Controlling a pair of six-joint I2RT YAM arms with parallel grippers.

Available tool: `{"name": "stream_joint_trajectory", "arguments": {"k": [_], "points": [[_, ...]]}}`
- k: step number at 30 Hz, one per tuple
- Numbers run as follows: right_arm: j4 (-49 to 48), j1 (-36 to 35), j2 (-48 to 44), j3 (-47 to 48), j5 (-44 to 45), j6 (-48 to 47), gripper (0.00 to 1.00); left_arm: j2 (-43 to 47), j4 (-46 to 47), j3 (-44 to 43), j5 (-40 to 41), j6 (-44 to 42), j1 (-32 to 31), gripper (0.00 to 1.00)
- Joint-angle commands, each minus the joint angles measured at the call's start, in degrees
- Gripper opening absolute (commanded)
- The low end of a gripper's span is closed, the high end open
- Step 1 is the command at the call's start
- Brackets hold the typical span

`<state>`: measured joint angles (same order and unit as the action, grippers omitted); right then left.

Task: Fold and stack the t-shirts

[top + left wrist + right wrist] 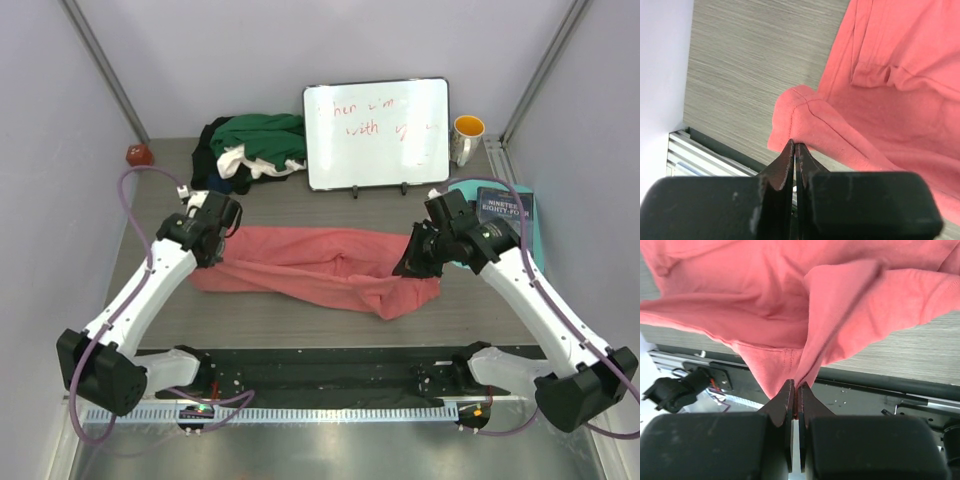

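left gripper [794, 150]: fingers pressed together on a stitched corner of the pink t-shirt [320, 262], at the left end of the cloth.
right gripper [795, 392]: fingers pressed together on a pinch of the pink t-shirt next to a seam, at the right end; cloth spreading away from the fingertips in loose folds, raised off the table [300, 205] at this end.
pink t-shirt: pulled out in a long, wrinkled band across the middle of the table, from one gripper to the other; a thick fold lying toward the near edge on the right side.
other t-shirts [250, 148]: dark green, white and black, in one loose heap at the back left, unfolded, just beside the white board [377, 133].
white board: standing at the back, red writing on it, apart from the pink t-shirt.
mug [466, 138]: yellow inside, just right of the white board.
book [505, 207]: dark cover, lying flat at the right, behind the right arm.
red object [139, 154]: small, at the back left corner; kind not possible to tell.
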<state>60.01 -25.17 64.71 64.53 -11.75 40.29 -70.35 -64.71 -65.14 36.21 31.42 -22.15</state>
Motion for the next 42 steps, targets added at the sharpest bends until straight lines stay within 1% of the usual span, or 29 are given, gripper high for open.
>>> {"name": "stream_joint_trajectory", "arguments": {"k": [1, 10, 14, 18, 21, 24, 33, 42], "points": [[2.3, -0.3, -4.0, 3.4, 0.8, 3.1, 0.01, 1.2, 0.8, 1.6, -1.5, -1.5, -0.5, 0.02], [5.0, -0.4, -9.3, 2.9, 1.7, 5.2, 0.01, -3.0, 0.0, 1.5, -1.5, -1.4, -3.4, 0.03], [5.6, -0.4, -10.0, 2.1, 1.2, 5.5, 0.01, -4.5, -0.1, 1.3, -1.6, -1.4, -4.0, 0.04], [5.9, -0.4, -9.6, 0.9, 1.7, 4.4, 0.01, -6.0, -0.7, 1.3, 1.0, -0.6, -4.2, 0.03], [5.4, -0.4, -8.1, 0.4, 2.5, 3.5, 0.01, -7.0, -0.5, 1.4, 3.2, 0.2, -4.2, 0.03], [3.9, -0.4, -5.7, 0.0, 3.0, 2.3, 0.01, -9.5, 0.5, 1.4, 3.9, 0.4, -4.2, 0.03], [0.8, -0.3, 4.4, 3.7, 5.4, -2.6, 0.01, -21.2, 3.6, -2.3, 4.9, -0.6, -4.2, 0.02], [-1.1, -0.3, 9.1, 4.6, 8.7, -5.0, 0.01, -28.0, 5.9, -5.1, 6.0, -1.9, -4.2, 0.03]]}}
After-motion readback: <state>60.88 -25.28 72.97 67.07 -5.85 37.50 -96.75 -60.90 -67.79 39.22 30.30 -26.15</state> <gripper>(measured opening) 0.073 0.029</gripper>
